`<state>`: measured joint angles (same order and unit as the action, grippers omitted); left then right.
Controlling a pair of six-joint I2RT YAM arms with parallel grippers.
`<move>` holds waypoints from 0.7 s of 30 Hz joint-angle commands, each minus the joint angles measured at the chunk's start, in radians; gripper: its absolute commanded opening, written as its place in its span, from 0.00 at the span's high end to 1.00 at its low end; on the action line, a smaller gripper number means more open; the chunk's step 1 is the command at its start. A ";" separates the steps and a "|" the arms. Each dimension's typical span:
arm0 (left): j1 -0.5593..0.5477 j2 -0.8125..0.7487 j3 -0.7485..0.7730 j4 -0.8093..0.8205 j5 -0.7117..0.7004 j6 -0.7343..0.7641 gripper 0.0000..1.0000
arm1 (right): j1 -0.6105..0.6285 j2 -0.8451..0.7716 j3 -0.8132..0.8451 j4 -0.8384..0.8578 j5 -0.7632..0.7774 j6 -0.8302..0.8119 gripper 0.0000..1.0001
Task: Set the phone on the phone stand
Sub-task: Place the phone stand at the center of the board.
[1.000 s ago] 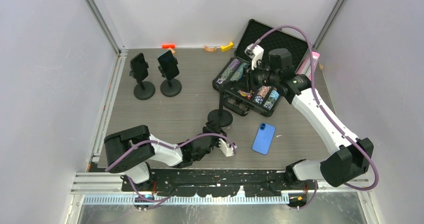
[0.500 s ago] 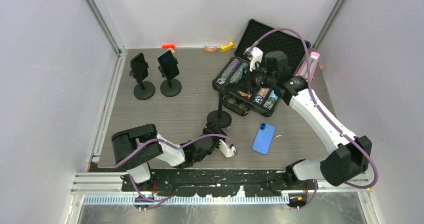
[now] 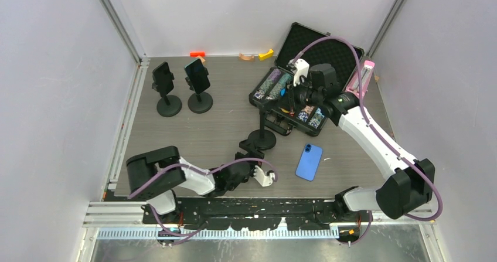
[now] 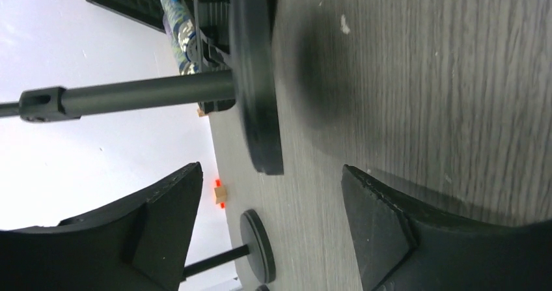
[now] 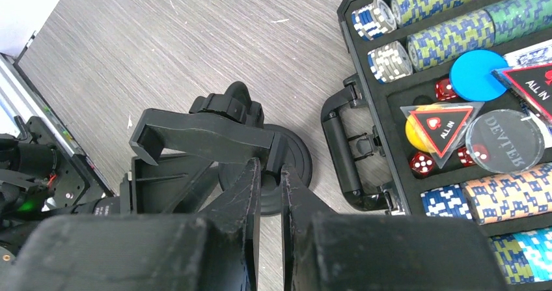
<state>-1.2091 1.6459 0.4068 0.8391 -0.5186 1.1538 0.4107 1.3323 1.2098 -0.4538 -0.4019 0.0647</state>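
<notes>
The blue phone [image 3: 309, 162] lies flat on the table, right of the arms' middle, with nothing touching it. The black phone stand [image 3: 261, 138] is just left of it, its round base [image 4: 257, 76] held just above the table and its pole [image 4: 143, 96] rising to a cradle [image 5: 202, 131]. My right gripper [image 3: 291, 105] is shut on the right end of that cradle [image 5: 270, 167]. My left gripper [image 3: 249, 159] lies low beside the base, jaws open [image 4: 270, 219], with the base just beyond the fingertips and untouched.
An open black case of poker chips [image 3: 296, 98] sits right behind the stand, its handle [image 5: 345, 151] close to the base. Two more stands carrying dark phones [image 3: 198, 77] stand at the back left. Small orange and yellow pieces [image 3: 258, 55] lie along the back wall.
My left gripper has opened and let go of the stand's base. My right gripper has shut on the cradle and shifted slightly right with the stand.
</notes>
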 commanded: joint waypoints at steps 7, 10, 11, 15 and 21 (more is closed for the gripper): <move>0.021 -0.499 0.064 -0.678 0.152 -0.309 0.00 | 0.007 -0.116 -0.117 0.195 -0.097 0.062 1.00; 0.101 -0.595 0.104 -0.832 0.248 -0.370 0.00 | 0.013 -0.136 -0.154 0.214 -0.115 0.061 1.00; 0.134 -0.623 0.113 -0.872 0.283 -0.386 0.00 | 0.016 -0.140 -0.159 0.218 -0.126 0.059 1.00; 0.275 -0.692 0.180 -0.981 0.466 -0.467 0.00 | 0.025 -0.159 -0.191 0.235 -0.160 0.050 1.00; 0.376 -0.617 0.369 -1.067 0.661 -0.585 0.00 | 0.038 -0.187 -0.231 0.253 -0.220 0.024 0.96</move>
<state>-0.8730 0.9905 0.6415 -0.1398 -0.0532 0.6853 0.4362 1.2049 0.9836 -0.2981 -0.5228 0.0853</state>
